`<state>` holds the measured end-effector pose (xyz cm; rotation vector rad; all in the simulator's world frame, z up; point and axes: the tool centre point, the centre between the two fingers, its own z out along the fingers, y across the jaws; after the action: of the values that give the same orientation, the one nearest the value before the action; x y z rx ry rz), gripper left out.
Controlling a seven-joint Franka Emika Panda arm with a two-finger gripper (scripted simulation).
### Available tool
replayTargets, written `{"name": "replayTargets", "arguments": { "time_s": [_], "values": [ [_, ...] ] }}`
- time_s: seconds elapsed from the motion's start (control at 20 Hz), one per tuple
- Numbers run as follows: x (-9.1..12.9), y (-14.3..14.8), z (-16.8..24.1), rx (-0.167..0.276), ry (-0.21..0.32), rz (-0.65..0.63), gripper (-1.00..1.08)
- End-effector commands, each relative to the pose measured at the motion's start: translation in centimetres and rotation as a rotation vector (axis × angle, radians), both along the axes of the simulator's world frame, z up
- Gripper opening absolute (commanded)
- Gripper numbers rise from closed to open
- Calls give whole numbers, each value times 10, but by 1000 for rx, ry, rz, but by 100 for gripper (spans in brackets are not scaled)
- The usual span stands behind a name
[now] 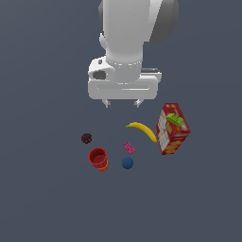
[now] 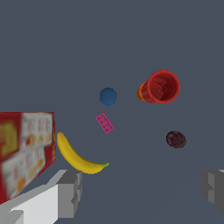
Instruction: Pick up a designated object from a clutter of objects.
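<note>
- My pincer (image 1: 122,102) hangs above the tabletop (image 1: 42,198) with its fingers spread wide and nothing between them.
- The wrist view shows one fingertip (image 2: 70,192) and its mate far apart at the frame's edges — released, plainly.
- The green piece (image 1: 174,119) I am after sits on top of the red-and-white box (image 1: 172,134), at the exterior view's right.
- The wrist view catches only part of that box, and I cannot see the green piece there.
- The banana (image 1: 143,129) lies just beside the box, between it and the pincer's shadowed spot.
- The pink block (image 1: 129,148) lies flat near the blue ball (image 1: 127,163).
- The red cup (image 1: 98,158) stands upright — its mouth faces the wrist camera.
- The dark berry (image 1: 86,138) sits near the cup, apart from everything else.
</note>
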<state>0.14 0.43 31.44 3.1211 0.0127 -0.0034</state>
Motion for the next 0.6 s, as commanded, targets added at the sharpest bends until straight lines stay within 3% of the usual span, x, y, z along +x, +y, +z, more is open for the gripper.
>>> {"name": "replayTargets", "arguments": {
  "time_s": [0.0, 0.55],
  "values": [
    [0, 0, 0, 0, 0, 0, 100],
    [3, 13, 1, 4, 10, 57, 100]
  ]
}}
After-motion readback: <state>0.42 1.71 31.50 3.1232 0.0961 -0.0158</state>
